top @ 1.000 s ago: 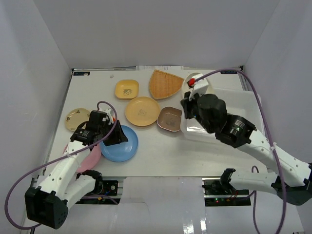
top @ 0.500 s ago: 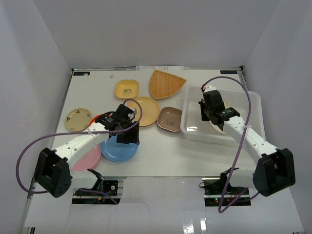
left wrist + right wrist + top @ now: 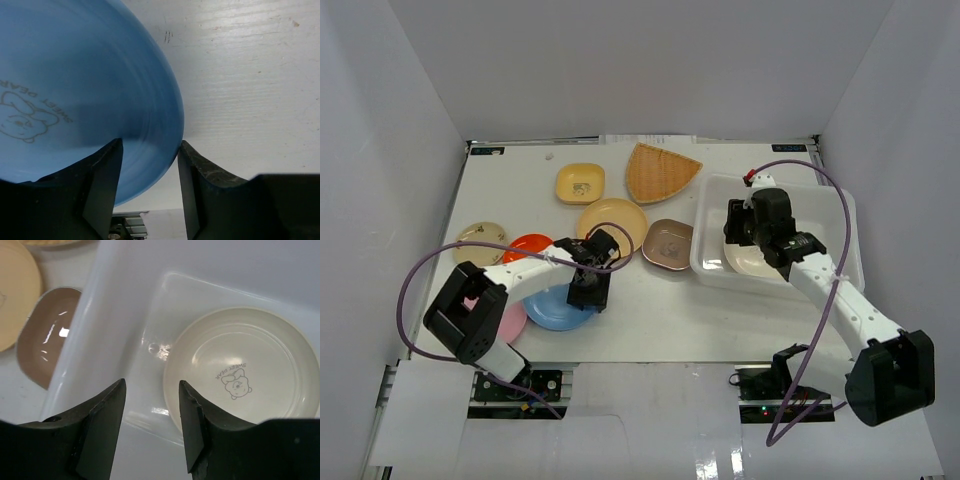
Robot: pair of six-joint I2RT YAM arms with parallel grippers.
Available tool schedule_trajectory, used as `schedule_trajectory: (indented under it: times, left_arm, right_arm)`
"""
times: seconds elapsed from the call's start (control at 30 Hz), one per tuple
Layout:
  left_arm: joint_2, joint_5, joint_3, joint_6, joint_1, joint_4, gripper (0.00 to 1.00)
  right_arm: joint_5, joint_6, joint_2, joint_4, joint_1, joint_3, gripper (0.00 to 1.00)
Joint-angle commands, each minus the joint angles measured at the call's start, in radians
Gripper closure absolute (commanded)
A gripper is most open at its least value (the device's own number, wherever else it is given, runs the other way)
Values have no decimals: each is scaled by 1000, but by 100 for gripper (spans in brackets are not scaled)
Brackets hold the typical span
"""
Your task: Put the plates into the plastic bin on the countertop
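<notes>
Rim of blue plate (image 3: 75, 75) lies ungripped between left end effector's (image 3: 149, 145) spread jaws

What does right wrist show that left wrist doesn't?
Right wrist only: the plastic bin with a cream plate lying in it, and a brown plate outside its wall. Left wrist only: the blue plate against bare countertop, its rim sitting between the fingers of the left gripper. Both: dark fingers standing apart, the right gripper with nothing between them, and a bear print on the plate in view.
</notes>
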Motion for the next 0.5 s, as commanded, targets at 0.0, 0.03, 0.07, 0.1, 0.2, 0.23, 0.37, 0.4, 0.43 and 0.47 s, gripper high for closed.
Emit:
schedule_trajectory:
  times: [0.0,0.03,0.07,0.1,0.2,0.23,0.37,0.4,0.43,0.47]
  left_arm:
    - [6,-41,-5,-29,-23,33,43]
    - [9,-38,-2,-34,-37,35,47]
    - [12,-39,0,-42,-48,33,49]
    - [13,-44,6,-45,-55,32,52]
    - [16,-70,6,-68,-86,13,71]
    - [9,-76,5,-74,-91,-2,90]
    - [-53,-108,29,-120,-132,-63,100]
    - [-68,-131,43,-144,-154,-83,100]
    - [-82,-145,75,-158,-166,-129,100]
    - [-114,-160,95,-173,-181,-155,100]
  right_arm:
    - [-94,20,-70,63,-3,-13,47]
    - [-106,23,-76,65,-1,-15,47]
    - [-111,26,-88,63,-1,-16,47]
    - [-119,28,-93,62,-1,-18,47]
    - [-132,33,-116,62,-2,-29,47]
    - [-140,33,-122,60,-3,-30,47]
    - [-143,31,-159,36,-3,-30,46]
    - [-145,28,-165,29,-3,-24,45]
    - [-152,28,-169,20,-1,-18,43]
    - [-152,28,-182,14,-2,-15,41]
